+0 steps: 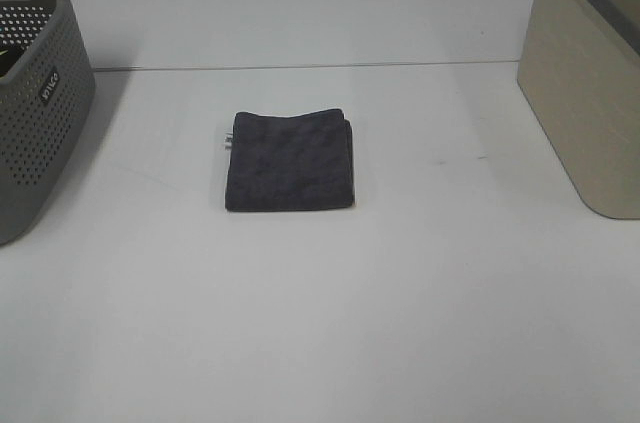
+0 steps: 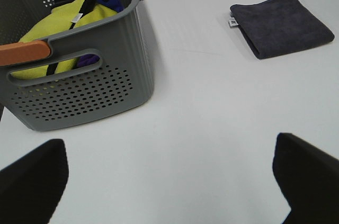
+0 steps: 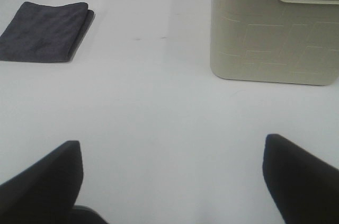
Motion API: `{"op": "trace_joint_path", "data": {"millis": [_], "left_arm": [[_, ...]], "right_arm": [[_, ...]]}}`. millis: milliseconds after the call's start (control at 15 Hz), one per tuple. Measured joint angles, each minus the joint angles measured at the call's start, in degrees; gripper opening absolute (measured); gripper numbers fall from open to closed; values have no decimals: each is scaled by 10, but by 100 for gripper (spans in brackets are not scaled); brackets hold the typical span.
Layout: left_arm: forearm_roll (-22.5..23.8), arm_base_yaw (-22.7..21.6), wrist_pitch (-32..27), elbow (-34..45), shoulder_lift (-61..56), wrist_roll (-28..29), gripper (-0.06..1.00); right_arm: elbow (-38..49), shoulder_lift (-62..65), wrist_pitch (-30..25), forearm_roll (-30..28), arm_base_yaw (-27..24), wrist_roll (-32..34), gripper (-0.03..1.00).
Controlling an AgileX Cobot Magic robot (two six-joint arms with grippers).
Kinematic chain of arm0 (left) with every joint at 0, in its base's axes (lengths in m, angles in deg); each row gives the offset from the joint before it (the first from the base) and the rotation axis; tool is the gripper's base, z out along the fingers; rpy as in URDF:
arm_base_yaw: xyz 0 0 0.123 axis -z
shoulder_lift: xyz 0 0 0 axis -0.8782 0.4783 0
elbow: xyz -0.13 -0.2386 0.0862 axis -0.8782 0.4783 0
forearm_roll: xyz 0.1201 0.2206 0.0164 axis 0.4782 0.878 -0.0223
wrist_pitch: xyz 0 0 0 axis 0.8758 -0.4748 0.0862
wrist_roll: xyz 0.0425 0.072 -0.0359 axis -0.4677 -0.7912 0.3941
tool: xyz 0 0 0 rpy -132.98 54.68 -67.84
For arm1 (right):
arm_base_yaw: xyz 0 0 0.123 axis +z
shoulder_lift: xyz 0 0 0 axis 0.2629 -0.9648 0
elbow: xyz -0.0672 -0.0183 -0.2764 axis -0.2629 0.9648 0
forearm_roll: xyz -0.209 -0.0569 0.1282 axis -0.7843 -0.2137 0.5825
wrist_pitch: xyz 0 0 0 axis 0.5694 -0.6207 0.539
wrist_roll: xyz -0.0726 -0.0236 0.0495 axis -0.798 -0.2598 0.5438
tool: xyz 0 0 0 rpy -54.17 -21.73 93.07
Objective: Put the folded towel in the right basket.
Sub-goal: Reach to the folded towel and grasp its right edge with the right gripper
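Observation:
A dark grey folded towel [image 1: 290, 160] lies flat on the white table, near the middle. It also shows in the left wrist view [image 2: 280, 23] and the right wrist view [image 3: 45, 31]. The right basket [image 1: 590, 83] is beige and stands at the table's right edge; the right wrist view [image 3: 273, 30] shows its side and handle slot. Neither gripper shows in the high view. My left gripper [image 2: 169, 181] is open and empty, well short of the towel. My right gripper [image 3: 172, 181] is open and empty, with the towel and the basket both ahead of it.
A grey perforated basket [image 1: 35, 93] stands at the table's left edge. In the left wrist view this basket [image 2: 79, 81] holds yellow and blue cloth. A seam in the table [image 1: 300, 67] runs across behind the towel.

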Motion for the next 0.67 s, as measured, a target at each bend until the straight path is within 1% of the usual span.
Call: {"op": "trace_joint_path", "data": {"millis": [667], "left_arm": [[0,0,0,0,0,0,99]], "right_arm": [[0,0,0,0,0,0,86]]}}
